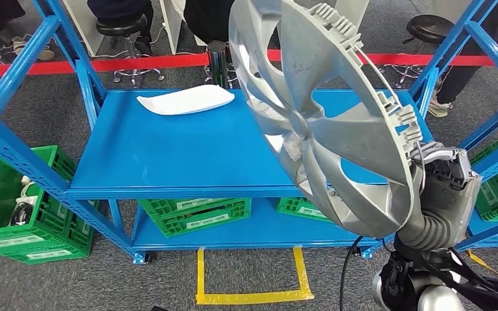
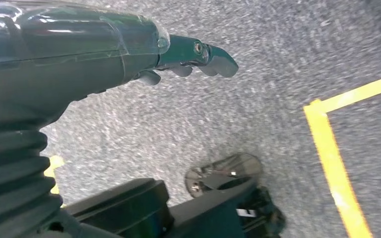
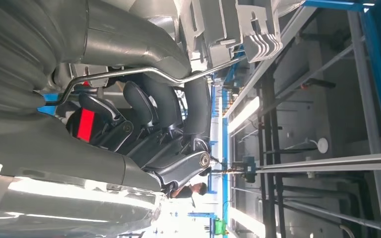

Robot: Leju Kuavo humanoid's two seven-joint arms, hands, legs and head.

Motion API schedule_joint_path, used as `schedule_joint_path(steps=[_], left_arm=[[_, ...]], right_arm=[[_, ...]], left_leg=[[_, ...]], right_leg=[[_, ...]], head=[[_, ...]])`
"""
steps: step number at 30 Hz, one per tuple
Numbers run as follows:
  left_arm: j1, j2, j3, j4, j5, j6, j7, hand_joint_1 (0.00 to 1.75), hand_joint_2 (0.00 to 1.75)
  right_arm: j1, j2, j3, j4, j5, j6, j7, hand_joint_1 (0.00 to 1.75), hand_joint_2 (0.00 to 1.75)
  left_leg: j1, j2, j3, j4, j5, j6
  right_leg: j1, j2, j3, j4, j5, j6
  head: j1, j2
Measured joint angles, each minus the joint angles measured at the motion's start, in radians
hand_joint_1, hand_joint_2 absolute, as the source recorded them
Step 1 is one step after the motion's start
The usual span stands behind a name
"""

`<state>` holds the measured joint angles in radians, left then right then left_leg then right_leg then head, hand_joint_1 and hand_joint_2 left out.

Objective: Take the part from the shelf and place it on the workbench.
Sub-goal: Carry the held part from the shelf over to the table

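The part is a large silver wheel cover (image 1: 324, 110), tilted up on edge above the right side of the blue shelf board (image 1: 168, 155). My right hand (image 1: 444, 178) grips its lower right rim from behind. In the right wrist view the dark fingers (image 3: 168, 114) curl around the cover's rim (image 3: 228, 25) and its wire ring. My left hand (image 2: 188, 57) hangs over the grey carpet, fingers extended with nothing in them.
A white curved panel (image 1: 185, 100) lies at the back of the shelf. Green crates (image 1: 19, 207) (image 1: 194, 214) sit under and beside it. Blue uprights (image 1: 454, 52) flank the bay. Red barrier tape (image 1: 136, 63), stools and people's legs lie beyond. Yellow floor tape (image 1: 253, 297) marks a square.
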<state>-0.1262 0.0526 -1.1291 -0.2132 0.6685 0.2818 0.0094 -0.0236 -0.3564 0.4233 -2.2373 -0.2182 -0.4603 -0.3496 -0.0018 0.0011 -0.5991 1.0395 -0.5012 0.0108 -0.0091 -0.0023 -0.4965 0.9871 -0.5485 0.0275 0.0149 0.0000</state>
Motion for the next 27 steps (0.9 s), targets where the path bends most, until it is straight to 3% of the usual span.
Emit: schedule_joint_path(steps=[6, 24, 27], left_arm=[[0.000, 0.006, 0.008, 0.000, 0.072, -0.008, -0.061, 0.00, 1.75], [0.001, 0.030, 0.061, 0.000, 0.131, -0.010, -0.062, 0.00, 1.75], [0.001, 0.031, 0.062, 0.000, 0.133, -0.010, -0.058, 0.00, 1.75]], right_arm=[[0.008, 0.009, 0.013, 0.015, 0.056, 0.046, 0.011, 1.75, 1.75], [0.022, 0.032, 0.079, 0.052, 0.130, 0.065, 0.013, 1.75, 1.75], [0.023, 0.033, 0.085, 0.050, 0.141, 0.062, 0.022, 1.75, 1.75]], left_leg=[[0.000, 0.001, 0.000, 0.000, 0.000, 0.000], [0.000, 0.005, 0.000, 0.000, 0.000, 0.000], [-0.005, 0.005, 0.002, -0.001, -0.001, 0.008]], right_leg=[[0.000, 0.000, 0.000, 0.000, 0.000, 0.000], [0.000, 0.000, 0.000, 0.000, 0.000, -0.001], [-0.002, 0.000, 0.002, -0.008, 0.004, 0.007]], head=[[0.000, 0.000], [-0.001, 0.000], [-0.003, 0.000]])
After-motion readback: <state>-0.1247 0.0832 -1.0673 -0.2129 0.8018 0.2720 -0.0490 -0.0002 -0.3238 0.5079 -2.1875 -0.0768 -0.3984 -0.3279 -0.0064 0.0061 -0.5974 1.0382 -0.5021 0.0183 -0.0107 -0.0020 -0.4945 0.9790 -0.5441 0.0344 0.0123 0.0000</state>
